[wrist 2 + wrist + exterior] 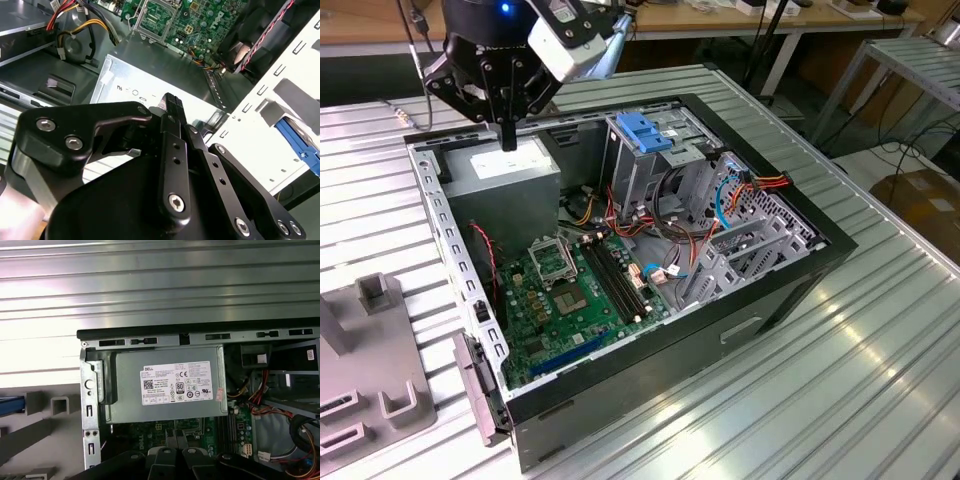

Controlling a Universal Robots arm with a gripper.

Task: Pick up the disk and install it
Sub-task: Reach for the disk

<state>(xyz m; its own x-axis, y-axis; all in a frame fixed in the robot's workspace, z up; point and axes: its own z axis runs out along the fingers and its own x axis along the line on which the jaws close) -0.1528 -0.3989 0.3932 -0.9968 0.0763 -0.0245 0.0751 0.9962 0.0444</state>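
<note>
Hovers with claw [508, 143] pinched shut, empty, over the grey box [520, 185] at the far corner of the case [670, 350], on the exterior view's left. Holds nothing, apparently because of the disk [11, 405] sitting outside, just a blue edge by the grey stand [380, 370].

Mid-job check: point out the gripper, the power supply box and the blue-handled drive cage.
gripper [508, 140]: exterior view, at the tips of its black fingers.
power supply [177, 384]: first wrist view, on the white sticker on its grey metal top.
drive cage [642, 133]: exterior view, on its blue plastic handle.
</note>
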